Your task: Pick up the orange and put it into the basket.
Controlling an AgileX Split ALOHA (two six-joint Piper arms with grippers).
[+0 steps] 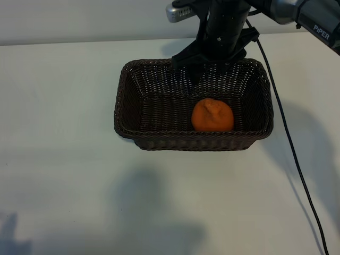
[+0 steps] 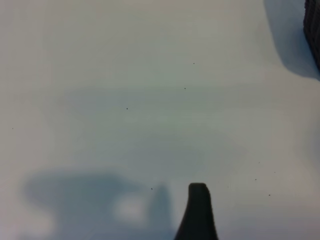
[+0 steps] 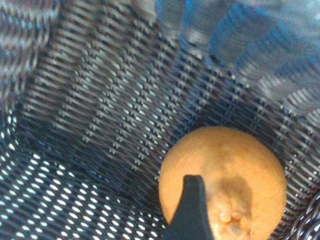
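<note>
The orange (image 1: 212, 115) lies free on the floor of the dark woven basket (image 1: 194, 141), towards its right half. My right gripper (image 1: 215, 61) hangs over the basket's far rim, open and holding nothing. In the right wrist view the orange (image 3: 240, 165) rests on the basket's weave (image 3: 100, 100), and one dark finger (image 3: 192, 210) shows in front of it with the other out of frame. My left gripper is off to the side over bare table; only one finger (image 2: 197, 212) shows in the left wrist view, with nothing against it.
The basket stands on a white table (image 1: 64, 159) near the far edge. A black cable (image 1: 289, 143) trails down the right side from the right arm. A corner of the basket (image 2: 314, 30) shows in the left wrist view.
</note>
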